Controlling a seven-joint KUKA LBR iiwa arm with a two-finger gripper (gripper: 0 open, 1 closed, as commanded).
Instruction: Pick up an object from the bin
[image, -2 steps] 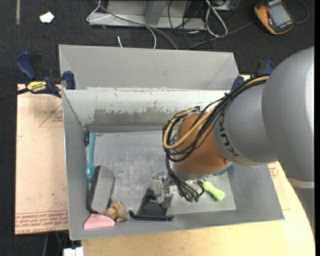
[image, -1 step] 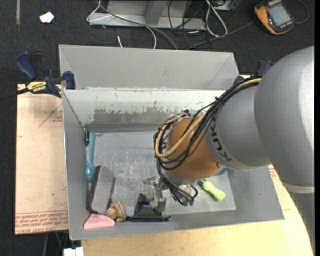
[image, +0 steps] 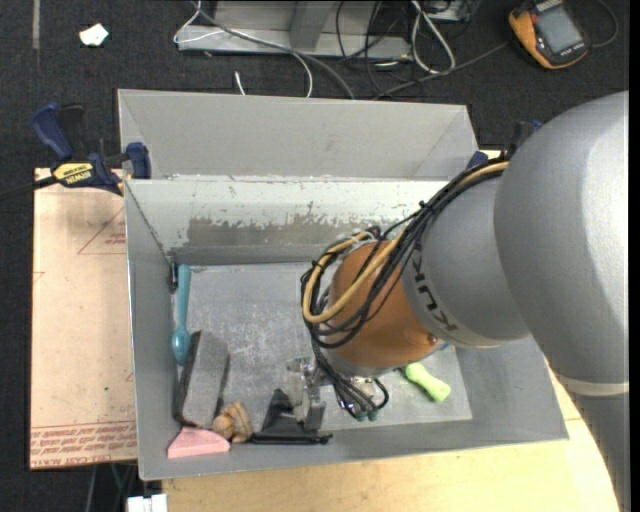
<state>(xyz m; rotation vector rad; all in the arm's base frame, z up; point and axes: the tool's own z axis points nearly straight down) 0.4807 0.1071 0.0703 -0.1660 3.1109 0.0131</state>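
**Gripper (image: 308, 392) low over black piece (image: 288, 428) at near wall of bin (image: 300, 210).**

The black piece is flat and angular and lies against the middle of the near wall, directly under the gripper. Whether the jaws are apart or together cannot be told, nor whether they touch the piece. Left of it lie a tan lump (image: 233, 420), a pink wedge (image: 198, 443), a grey block (image: 203, 378) and a teal stick (image: 180, 312) along the left wall. A green piece (image: 428, 383) lies to the right.

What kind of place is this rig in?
Most likely a robotics lab: a KUKA arm over a grey metal bin of loose odds and ends, with cables on the dark floor behind.
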